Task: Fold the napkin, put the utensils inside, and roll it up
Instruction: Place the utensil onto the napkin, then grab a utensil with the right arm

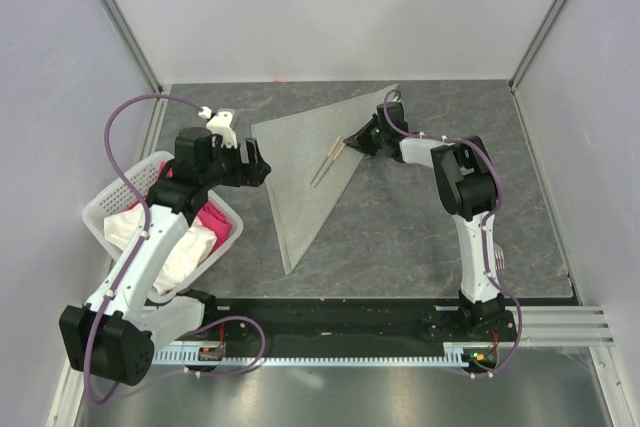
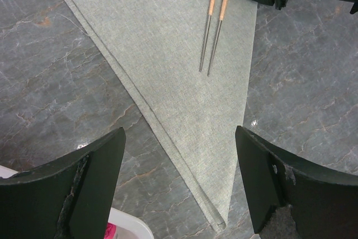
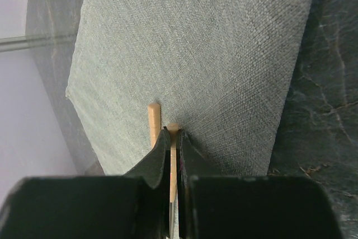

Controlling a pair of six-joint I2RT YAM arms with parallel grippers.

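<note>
**right hand pinched one stick on the folded napkin, left hand waited open**

the napkin lay flat on the counter as a triangle, its long folded edge facing the right arm and one narrow tip pointing toward the near edge. that doubled shape suggested the folding step was done and the cloth was serving as a bed for the sticks. the utensils, two thin sticks with pale wooden ends and darker shafts, lay side by side on the cloth near its right edge, close together but not touching. they were probably put there so the cloth could be rolled over them from that side.

the right hand was closed on the wooden end of one stick, low against the cloth, with the second stick just beside its fingers. it looked more like lining that stick up than carrying it. the left hand hovered with its fingers spread wide and held nothing, above the left edge near the wide corner. it was likely keeping clear, or ready to take that corner.

the right fingers covered the end of the pinched stick, so how much of it they held, and whether it touched the cloth, could not be told. from above the sticks were very small. a white basket sat partly behind the left arm, with a pink cloth and a white cloth only partly showing.
</note>
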